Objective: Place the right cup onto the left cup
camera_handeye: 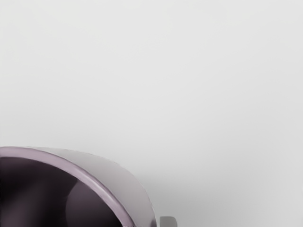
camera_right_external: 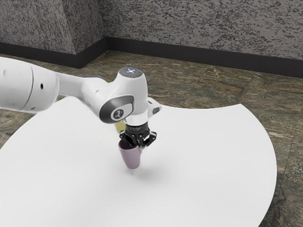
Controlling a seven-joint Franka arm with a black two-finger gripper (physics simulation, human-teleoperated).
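Claw (camera_right_external: 140, 144) at your purple cup (camera_right_external: 130, 157); can't tell opening or grip. Stacking on yellow cup (camera_right_external: 119, 127), probably your target, remains.

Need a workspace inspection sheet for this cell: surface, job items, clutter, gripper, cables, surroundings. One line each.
Surface: white table with a curved edge; no spill or mark seen.
Purple cup: opening up, at the gripper; whether its base touches the table, cannot tell.
Yellow item: behind the hand and mostly hidden, likely the second cup; the purple cup is not stacked on it.
Clutter: nothing seen.
Gripper: black, pointing down at the purple cup's rim; grip on the cup, cannot tell.
Cables: nothing seen.
Surroundings: speckled grey walls, dark baseboard, brown stone-look floor.
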